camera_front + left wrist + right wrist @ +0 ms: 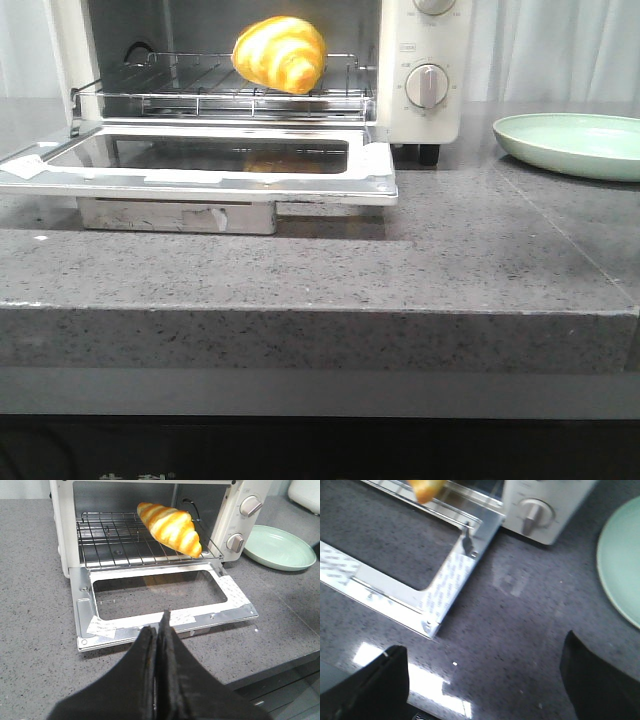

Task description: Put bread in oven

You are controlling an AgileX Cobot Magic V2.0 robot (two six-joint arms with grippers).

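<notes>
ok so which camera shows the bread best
The left wrist view: the whole bread shows from above, lying on the oven's wire rack. The front view shows it whole too, but high up, near the picture's top edge. The right wrist view catches only a blurred end.

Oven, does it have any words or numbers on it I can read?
None can be read.
Oven: small label above the lower dial, too tiny.
Marks around that dial: too small.
Pale stickers on the open door: faint print, blurred.
</notes>
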